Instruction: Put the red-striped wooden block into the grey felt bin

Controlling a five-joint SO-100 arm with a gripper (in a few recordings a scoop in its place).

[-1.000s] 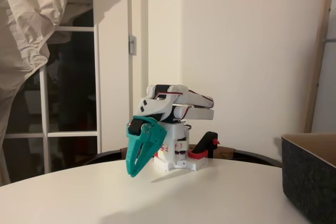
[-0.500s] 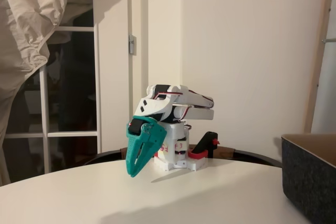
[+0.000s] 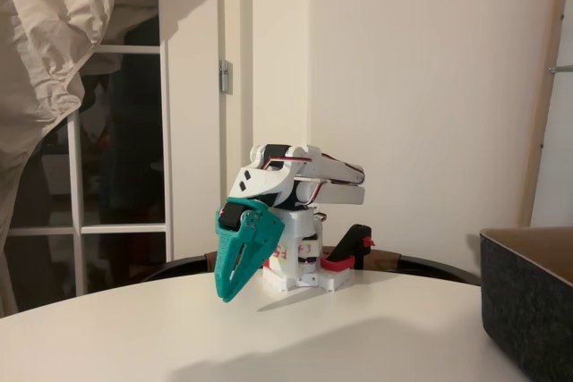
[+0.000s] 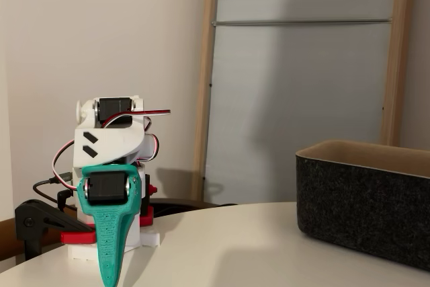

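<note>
Grey felt bin (image 4: 366, 199): rough matt felt outside, smooth tan inner face. Teal gripper (image 3: 235, 276): matt plastic. Table (image 3: 179, 328): smooth white, faint sheen. Clamp (image 3: 349, 252): red-and-black plastic

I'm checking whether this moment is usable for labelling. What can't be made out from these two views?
- Inside of the large dark grey felt bin: both fixed views sit too low; its walls hide the contents.
- Bin's full extent: cut by the right edge in both fixed views.
- Teal claw: looks shut, tips pointing down at the round white table; the tip is at the bottom edge in the wrist view only.
</note>
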